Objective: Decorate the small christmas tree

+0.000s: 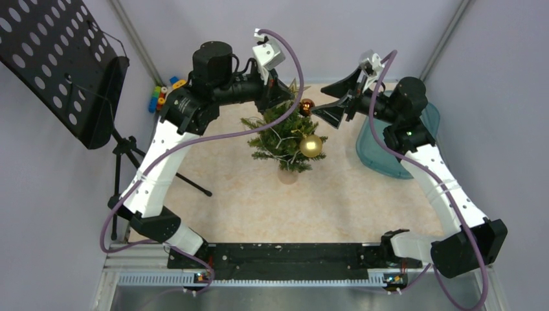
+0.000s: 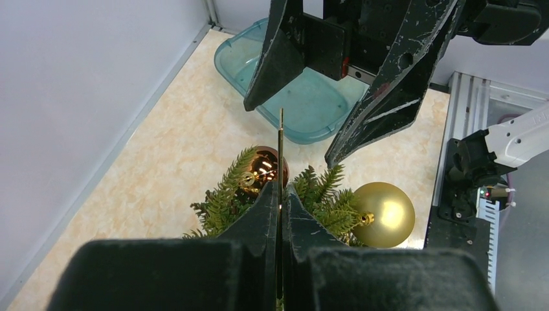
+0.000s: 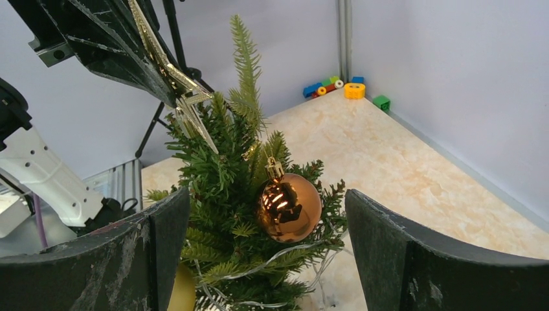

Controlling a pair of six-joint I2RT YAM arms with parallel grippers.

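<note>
The small christmas tree [image 1: 283, 133] stands mid-table on its pale base, with a clear light string [image 3: 291, 253] wound round it. A copper ball [image 1: 307, 105] hangs near its top and a gold ball [image 1: 311, 146] lower on the right side. My left gripper [image 1: 278, 91] is over the treetop, shut on a thin gold star [image 3: 184, 94], which shows edge-on in the left wrist view [image 2: 281, 142]. My right gripper [image 1: 333, 100] is open and empty, with the copper ball [image 3: 288, 206] just beyond its fingertips.
A teal tray [image 1: 398, 146] lies at the right behind the right arm. A black perforated music stand [image 1: 65, 65] on a tripod stands at the left. Coloured toy blocks [image 1: 162, 94] sit in the far left corner. Walls close in the table.
</note>
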